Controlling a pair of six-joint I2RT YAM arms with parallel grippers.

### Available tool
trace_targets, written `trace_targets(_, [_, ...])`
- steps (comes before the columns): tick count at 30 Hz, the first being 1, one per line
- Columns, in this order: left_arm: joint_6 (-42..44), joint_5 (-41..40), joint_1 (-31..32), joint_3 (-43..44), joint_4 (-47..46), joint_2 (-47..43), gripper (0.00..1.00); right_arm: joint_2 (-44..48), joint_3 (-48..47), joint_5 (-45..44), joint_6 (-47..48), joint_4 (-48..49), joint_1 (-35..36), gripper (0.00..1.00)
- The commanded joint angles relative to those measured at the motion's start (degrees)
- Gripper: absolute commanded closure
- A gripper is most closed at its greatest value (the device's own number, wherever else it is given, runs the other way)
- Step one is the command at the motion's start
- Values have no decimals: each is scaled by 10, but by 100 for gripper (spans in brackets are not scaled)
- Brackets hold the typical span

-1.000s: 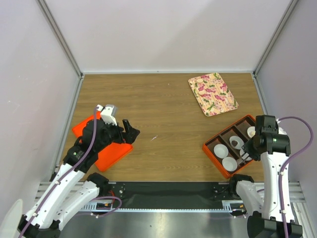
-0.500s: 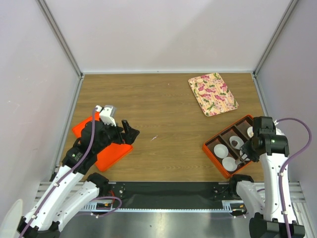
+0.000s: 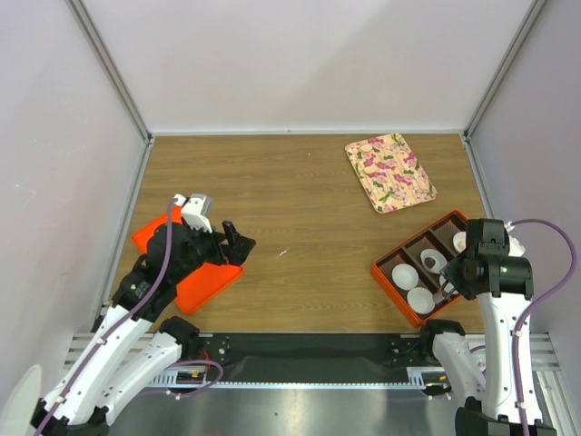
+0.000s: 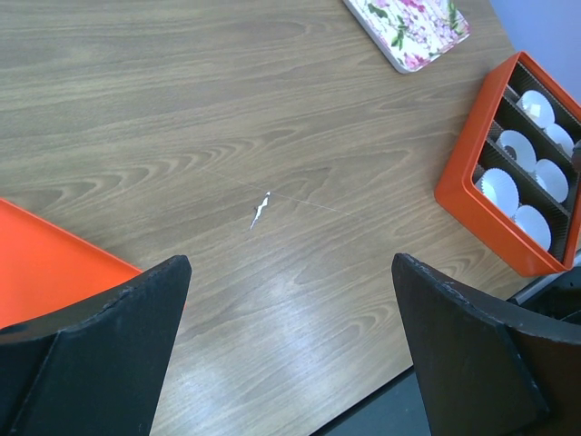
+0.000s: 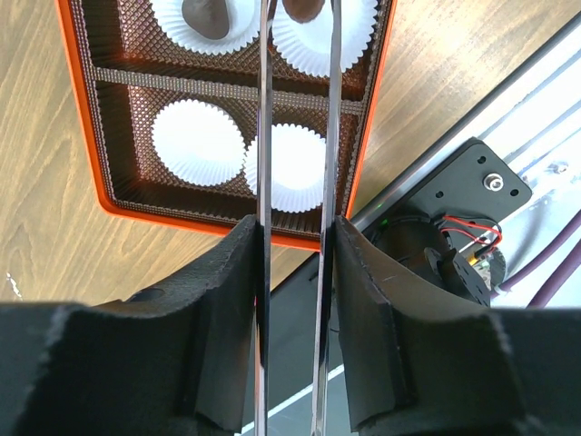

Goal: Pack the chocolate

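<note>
An orange box (image 3: 377,270) with white paper cups sits at the right front. A dark chocolate (image 5: 201,14) lies in one cup. A second chocolate (image 5: 304,7) sits in the neighbouring cup, between the tips of the metal tongs (image 5: 263,136). My right gripper (image 5: 297,222) is shut on the tongs, whose blades stand a little apart, above the box (image 5: 77,118). From above, the right gripper (image 3: 451,277) hangs over the box's near side, by a chocolate (image 3: 428,264). My left gripper (image 4: 290,263) is open and holds nothing, over bare wood.
Under the left arm lies a flat orange lid (image 3: 195,286), its corner in the left wrist view as the lid (image 4: 45,272). A floral tray (image 3: 390,171) lies at the back right. Two empty white cups (image 5: 197,143) fill the box's nearest compartment. A small white scrap (image 4: 260,211) lies mid-table.
The right arm has drawn back a little toward the near edge, and the tongs' blades have spread slightly. The left arm has barely moved.
</note>
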State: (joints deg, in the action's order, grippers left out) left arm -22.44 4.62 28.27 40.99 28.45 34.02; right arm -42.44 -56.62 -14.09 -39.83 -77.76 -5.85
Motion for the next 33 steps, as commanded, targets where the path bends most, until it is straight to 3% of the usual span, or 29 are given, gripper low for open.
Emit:
trace_targets(1, [-4, -14, 6, 0, -6, -11, 0, 4, -24, 0, 5, -94, 0, 58])
trace_targets(17, [-2, -15, 13, 1, -6, -3, 0, -1, -44, -20, 8, -92, -5, 53])
trace_targets(21, [-2, -22, 13, 3, -5, -4, 0, -37, -93, -8, 57, -74, -4, 53])
trace_targets(27, [-4, -27, 13, 7, 6, 0, 0, -115, -205, 83, 131, 24, 6, 54])
trace_targets(33, [-2, -7, 26, 7, 9, 17, 0, -222, -213, 97, 143, 186, 72, 54])
